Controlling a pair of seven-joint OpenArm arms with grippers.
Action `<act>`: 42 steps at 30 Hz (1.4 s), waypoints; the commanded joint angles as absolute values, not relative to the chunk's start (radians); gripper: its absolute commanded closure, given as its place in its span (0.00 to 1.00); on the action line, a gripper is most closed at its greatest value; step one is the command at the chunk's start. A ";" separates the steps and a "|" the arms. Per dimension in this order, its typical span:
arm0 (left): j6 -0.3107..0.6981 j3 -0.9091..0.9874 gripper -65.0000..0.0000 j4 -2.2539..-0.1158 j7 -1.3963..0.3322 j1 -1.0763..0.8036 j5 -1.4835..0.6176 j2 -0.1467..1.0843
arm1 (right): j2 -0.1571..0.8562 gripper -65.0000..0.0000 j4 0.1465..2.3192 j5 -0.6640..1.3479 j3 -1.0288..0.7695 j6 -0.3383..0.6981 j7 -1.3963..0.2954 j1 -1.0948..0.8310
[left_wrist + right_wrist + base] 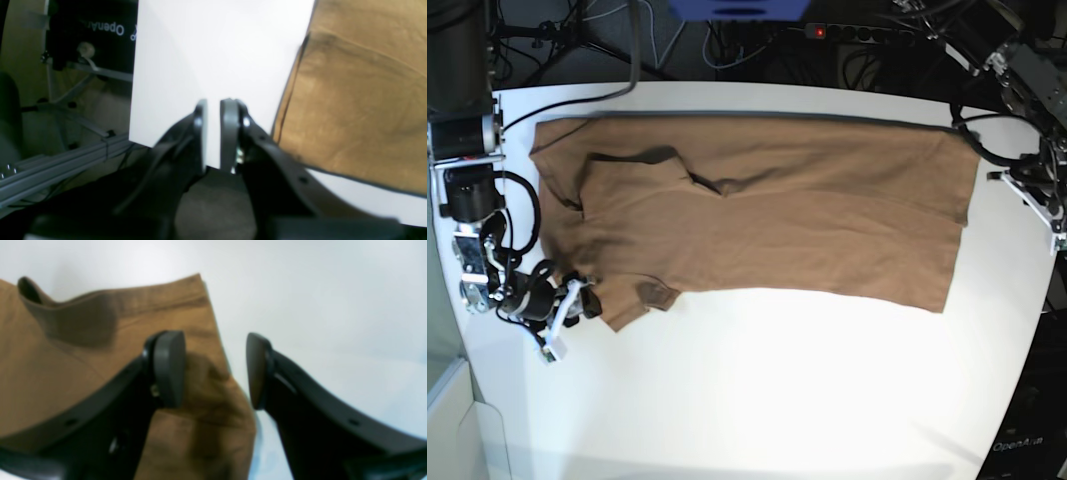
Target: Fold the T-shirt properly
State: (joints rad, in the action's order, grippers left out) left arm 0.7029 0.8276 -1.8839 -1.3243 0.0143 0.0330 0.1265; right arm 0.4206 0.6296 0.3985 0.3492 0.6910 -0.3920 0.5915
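The tan T-shirt point(807, 210) lies spread across the white table point(777, 400), with its upper left part doubled over. A small darker spot point(659, 293) marks the near left sleeve. My right gripper point(577, 300) sits at that sleeve's edge. In the right wrist view the right gripper point(215, 366) is open, one finger point(168, 368) above the T-shirt point(66, 373) and the other over bare table. My left gripper point(213, 106) hovers over the table's corner beside the T-shirt point(360, 100). Its pads are nearly together and hold nothing.
The left arm point(1039, 195) stands off the table's right edge near the shirt's hem. Cables and a power strip point(867, 30) run behind the far edge. An aluminium frame point(60, 163) lies below the table edge in the left wrist view.
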 commanded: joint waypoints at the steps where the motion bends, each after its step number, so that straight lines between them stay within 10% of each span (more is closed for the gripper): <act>1: 0.698 0.828 0.89 -1.902 -1.326 0.025 0.030 0.137 | 0.430 0.54 0.644 0.414 0.343 0.698 -0.366 0.624; 19: 0.698 0.829 0.89 -1.903 -1.326 0.025 0.030 0.137 | 0.424 0.57 0.641 0.414 0.343 0.698 -0.349 0.570; 26: 0.698 0.828 0.89 -1.900 -1.326 0.027 0.030 0.137 | 0.424 1.00 0.641 0.412 0.346 0.698 -0.348 0.559; 42: 0.698 0.802 0.89 -1.653 -1.316 0.280 0.033 0.189 | 0.424 0.99 0.641 0.412 0.346 0.698 -0.348 0.558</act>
